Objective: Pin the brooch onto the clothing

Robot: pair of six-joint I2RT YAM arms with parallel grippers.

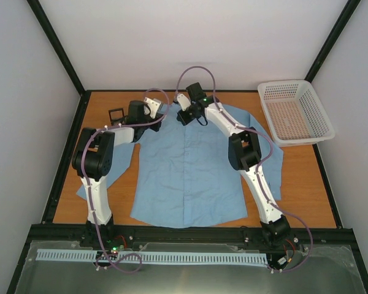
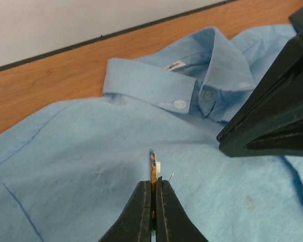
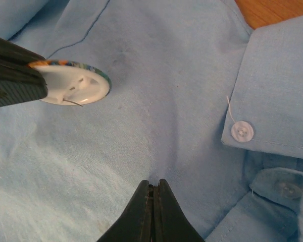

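The clothing (image 1: 187,174), a light blue collared shirt, lies flat on the wooden table. My left gripper (image 2: 155,182) is shut on the brooch (image 2: 152,164) and holds it on edge just above the cloth below the collar (image 2: 156,85). In the right wrist view the brooch (image 3: 73,85) shows its white back, a thin wire pin and a coloured rim. My right gripper (image 3: 154,182) is shut with its tips on the shirt (image 3: 156,126), where the fabric puckers slightly. It sits to the right of the brooch, near the collar button (image 3: 242,131).
A white mesh basket (image 1: 294,110) stands at the back right of the table. A small black square box (image 1: 116,114) sits at the back left beside the left arm. Black frame rails (image 1: 64,165) border the table.
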